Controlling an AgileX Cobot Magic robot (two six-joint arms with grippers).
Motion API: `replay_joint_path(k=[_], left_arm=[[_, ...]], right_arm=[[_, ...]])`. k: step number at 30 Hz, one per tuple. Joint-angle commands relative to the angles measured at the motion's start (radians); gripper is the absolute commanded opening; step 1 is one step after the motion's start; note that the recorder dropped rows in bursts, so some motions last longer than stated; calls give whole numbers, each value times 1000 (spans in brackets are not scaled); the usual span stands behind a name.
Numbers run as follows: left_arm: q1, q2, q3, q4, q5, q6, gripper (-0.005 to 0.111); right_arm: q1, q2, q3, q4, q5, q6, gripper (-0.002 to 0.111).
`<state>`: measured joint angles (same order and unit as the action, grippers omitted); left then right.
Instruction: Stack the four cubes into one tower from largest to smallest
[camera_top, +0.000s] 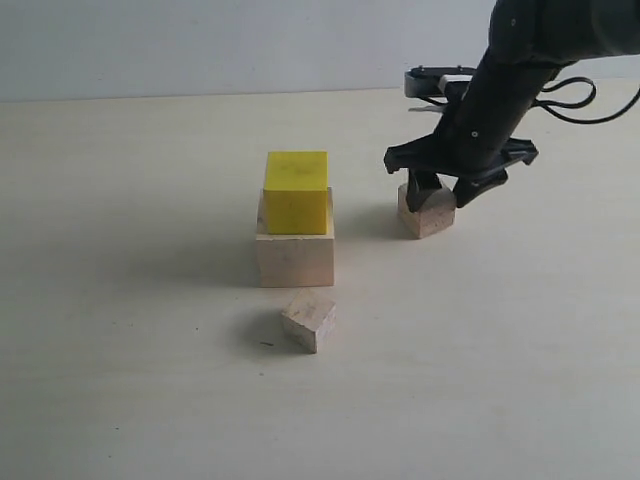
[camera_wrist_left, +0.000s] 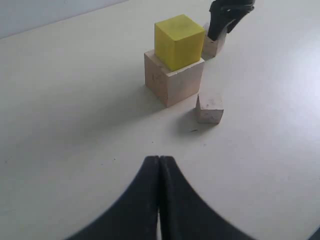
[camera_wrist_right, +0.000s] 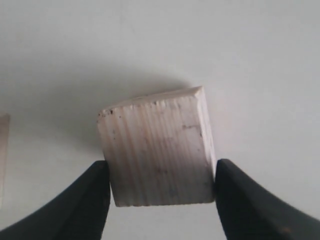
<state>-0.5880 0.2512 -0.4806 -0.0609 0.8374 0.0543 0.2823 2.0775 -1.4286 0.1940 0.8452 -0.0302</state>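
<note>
The bright yellow cube (camera_top: 296, 191) (camera_wrist_left: 179, 40) sits on the large pale wooden cube (camera_top: 295, 256) (camera_wrist_left: 175, 83) in the middle of the table. To their right, a small wooden cube (camera_top: 427, 213) (camera_wrist_right: 157, 152) (camera_wrist_left: 212, 46) rests on the table with my right gripper (camera_top: 438, 192) (camera_wrist_right: 161, 172) shut on it, one finger pressed against each side. The other small wooden cube (camera_top: 309, 320) (camera_wrist_left: 209, 108) lies free in front of the stack, turned at an angle. My left gripper (camera_wrist_left: 159, 159) is shut and empty, well back from the cubes, and does not show in the exterior view.
The pale tabletop (camera_top: 120, 300) stretches to a light wall (camera_top: 200, 40) at the back. The right arm (camera_top: 520, 60) with its cables reaches in from the upper right.
</note>
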Motion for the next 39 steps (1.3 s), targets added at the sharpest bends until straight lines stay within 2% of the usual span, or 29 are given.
replay_joint_path(k=[1,9,12,16,21,26,29,39], left_arm=[[-6,-8,6,-4,-11,3,0],[-6,-8,6,-4,-11,3,0],[-6,-8,6,-4,-11,3,0],[-6,-8,6,-4,-11,3,0],[-6,-8,6,-4,-11,3,0],[-6,-8,6,-4,-11,3,0],[-6,-8,6,-4,-11,3,0],[-6,-8,6,-4,-11,3,0]], right_arm=[[-3,-74,157,11,-25,84,0],[-3,-117,225,6,-10,76,0],[-3,-118,225,5,-15,49,4],[-3,-119,223,5,-32,-7,19],[-3,-119,223,5,-38,-60,49],[-3,-119,223,5,-58,-112,66],[-3,-121,223,5,-75,-140,69],[-3,-177,223,5,-104,-187,69]])
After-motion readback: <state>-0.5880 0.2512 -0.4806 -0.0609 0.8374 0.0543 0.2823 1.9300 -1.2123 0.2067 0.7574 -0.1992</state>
